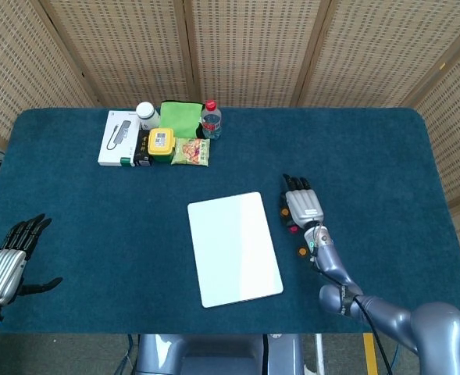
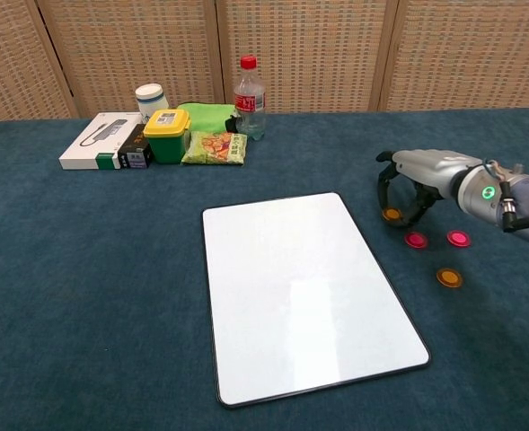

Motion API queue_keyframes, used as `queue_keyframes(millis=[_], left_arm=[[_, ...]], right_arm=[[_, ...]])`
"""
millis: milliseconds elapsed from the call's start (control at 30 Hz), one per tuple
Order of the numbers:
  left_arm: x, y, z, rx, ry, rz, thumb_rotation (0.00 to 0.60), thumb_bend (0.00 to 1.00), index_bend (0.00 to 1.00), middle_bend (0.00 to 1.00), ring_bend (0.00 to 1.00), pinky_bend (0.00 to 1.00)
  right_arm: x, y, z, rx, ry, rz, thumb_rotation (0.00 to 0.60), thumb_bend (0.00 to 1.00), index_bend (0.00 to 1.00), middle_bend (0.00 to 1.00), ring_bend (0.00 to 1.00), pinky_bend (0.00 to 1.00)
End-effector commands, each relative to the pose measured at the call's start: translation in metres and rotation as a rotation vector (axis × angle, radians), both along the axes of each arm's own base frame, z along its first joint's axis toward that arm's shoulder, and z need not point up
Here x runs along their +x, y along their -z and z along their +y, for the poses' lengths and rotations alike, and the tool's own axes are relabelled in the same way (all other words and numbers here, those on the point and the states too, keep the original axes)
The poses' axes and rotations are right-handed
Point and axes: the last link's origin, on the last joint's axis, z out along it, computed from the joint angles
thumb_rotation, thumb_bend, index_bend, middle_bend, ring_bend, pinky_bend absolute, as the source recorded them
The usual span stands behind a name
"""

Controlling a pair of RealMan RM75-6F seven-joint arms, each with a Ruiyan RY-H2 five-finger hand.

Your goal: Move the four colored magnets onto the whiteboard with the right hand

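- Right hand [image 2: 414,184] arched over the far orange magnet [image 2: 392,215], fingertips down on either side of it; whether the disc is pinched cannot be told from either view.
- Left hand [image 1: 9,254] idle at the far left edge of the worktop [image 1: 89,219], fingers spread, holding nothing.
- Four magnets all lying on the cloth right of the whiteboard [image 2: 300,292], none on it: the orange one under the right hand, two pink ones [image 2: 416,240] [image 2: 459,238] just nearer the camera, a second orange one [image 2: 449,277] nearest the camera.
- Whiteboard flat at centre, surface bare.
- Boxes, a bottle [image 2: 248,87] and snack packs grouped at the back left, well apart from the work area.
- Risk: thin, flat disc on soft cloth offers little edge; fingertips likely to slide over it and close on nothing.
- Risk: fingers sweeping sideways may knock the neighbouring pink magnet, or magnets may snap together if brought near.
- Risk: magnet may jump to the board before release, landing off target or shifting the board.
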Motion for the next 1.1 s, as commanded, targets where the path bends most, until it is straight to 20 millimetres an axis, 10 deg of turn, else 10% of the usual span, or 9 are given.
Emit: queue_keyframes(millis=[33,533,633,800,1100], left_arm=[[0.0,0.0,0.0,-0.002,0.0,-0.001,0.6,0.0,0.0,0.0,0.0,0.0],[0.0,0.0,-0.001,-0.006,0.006,-0.003,0.6,0.0,0.0,0.0,0.0,0.0],[-0.001,0.0,0.0,-0.008,0.004,-0.005,0.6,0.0,0.0,0.0,0.0,0.0],[-0.001,0.0,0.0,-0.011,0.004,-0.007,0.6,0.0,0.0,0.0,0.0,0.0],[-0.001,-0.001,0.0,-0.014,0.003,-0.01,0.6,0.0,0.0,0.0,0.0,0.0]], right_arm=[[0.013,-0.007,-0.002,-0.012,-0.03,-0.019,0.6,0.35,0.53,0.01,0.0,0.0],[0.098,0.025,0.014,0.072,-0.148,-0.049,0.6,0.35,0.53,0.01,0.0,0.0],[0.104,0.037,0.021,0.096,-0.156,-0.037,0.6,0.34,0.5,0.01,0.0,0.0],[0.108,0.049,0.025,0.107,-0.168,-0.022,0.6,0.16,0.11,0.0,0.0,0.0],[0.093,0.015,0.019,0.034,-0.208,0.012,0.6,0.19,0.24,0.0,0.0,0.0]])
